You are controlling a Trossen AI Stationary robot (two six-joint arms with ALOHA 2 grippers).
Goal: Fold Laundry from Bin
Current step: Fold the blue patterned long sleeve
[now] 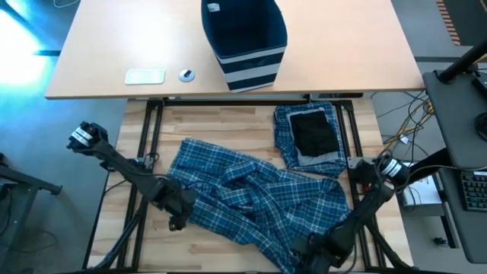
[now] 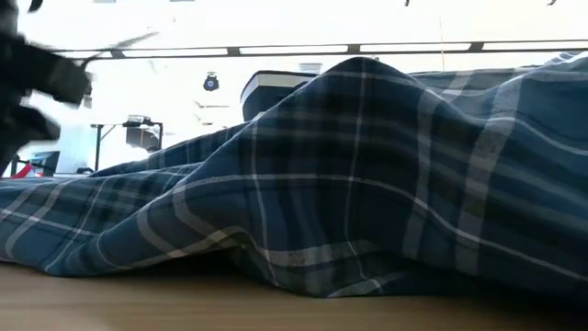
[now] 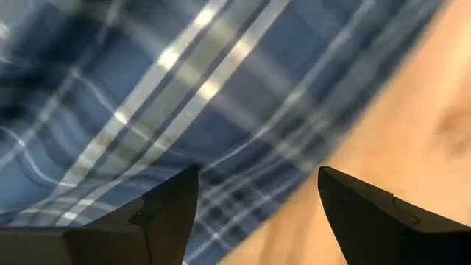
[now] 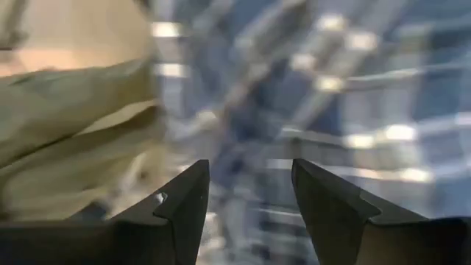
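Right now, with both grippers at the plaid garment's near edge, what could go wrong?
1. The plaid garment lies crumpled; a pinch by the open left gripper may catch several layers.
2. It overlaps the folded stack, so pulling could drag that askew.
3. The right gripper, open above bunched cloth, may snag a fold rather than an edge.

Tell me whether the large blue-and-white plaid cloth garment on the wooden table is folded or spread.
Neither: the plaid garment lies crumpled and bunched, with ridges and overlapping creases, not flat or squared.
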